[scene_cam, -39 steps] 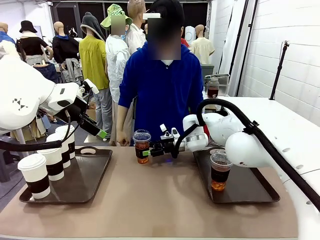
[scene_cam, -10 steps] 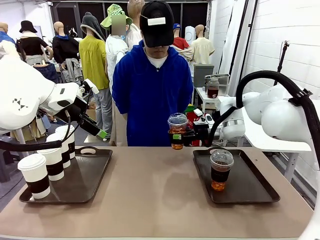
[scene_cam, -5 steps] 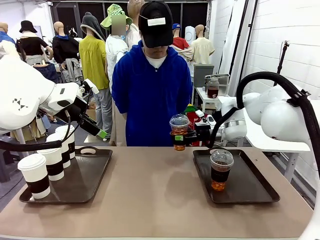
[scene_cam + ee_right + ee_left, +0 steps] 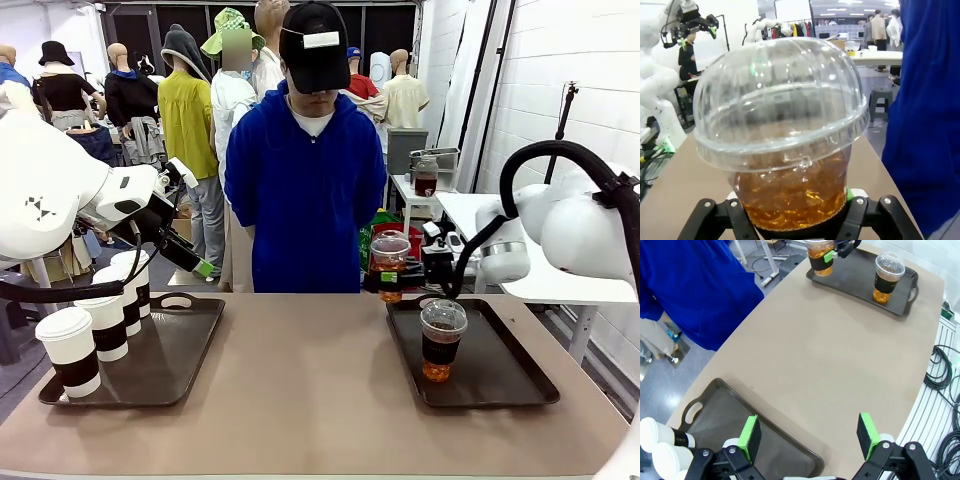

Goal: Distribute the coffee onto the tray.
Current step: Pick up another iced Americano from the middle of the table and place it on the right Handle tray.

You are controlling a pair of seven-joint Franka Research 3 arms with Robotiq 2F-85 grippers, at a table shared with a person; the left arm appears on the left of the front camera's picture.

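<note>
Desk (image 4: 300,400) with two dark trays, one at each end. Right tray (image 4: 500,385) taken as the landmark here.

Right hand (image 4: 392,279) clamped on a clear cup (image 4: 389,263) of amber drink, gripping its dark band. Held upright in the air, just above the far left corner of the right tray, not touching it. Close up from the right wrist: dome lid on top, amber drink and ice below, green pads pressed to both sides of the cup.

Second clear cup (image 4: 442,340) standing upright on the right tray, near its left edge, close to the held cup but apart from it.

Left tray (image 4: 170,360) far across the desk from the right tray. Four white cups (image 4: 72,350) with brown sleeves and lids bunched at its left edge.

Left hand (image 4: 810,437) up high over the left tray's end, well apart from the right tray. Fingers wide apart, green pads showing, nothing between them.

Person in a blue top (image 4: 300,190) standing behind the desk, to the left of the right tray.
</note>
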